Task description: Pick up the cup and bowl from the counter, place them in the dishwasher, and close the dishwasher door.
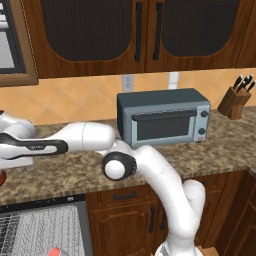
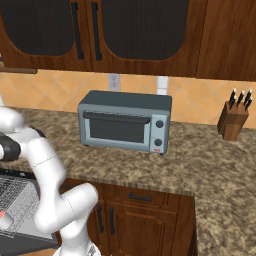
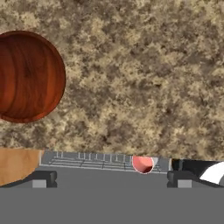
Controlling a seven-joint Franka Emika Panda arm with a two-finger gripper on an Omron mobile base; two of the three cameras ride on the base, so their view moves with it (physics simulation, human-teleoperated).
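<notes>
Bowl [image 3: 27, 76] on counter [image 3: 140, 78] — left edge cut off

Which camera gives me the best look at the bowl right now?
The hand view: the bowl appears from above, nearly whole, dark red, sitting on the counter and cut only by the left edge. The left base view catches just a red sliver at its left edge, below the arm.

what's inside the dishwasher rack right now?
The cup sits in the dishwasher wire rack, pinkish-red inside showing. The bowl is not in there; it sits on the counter. The rest of the rack is cut off or behind the arm.
</notes>
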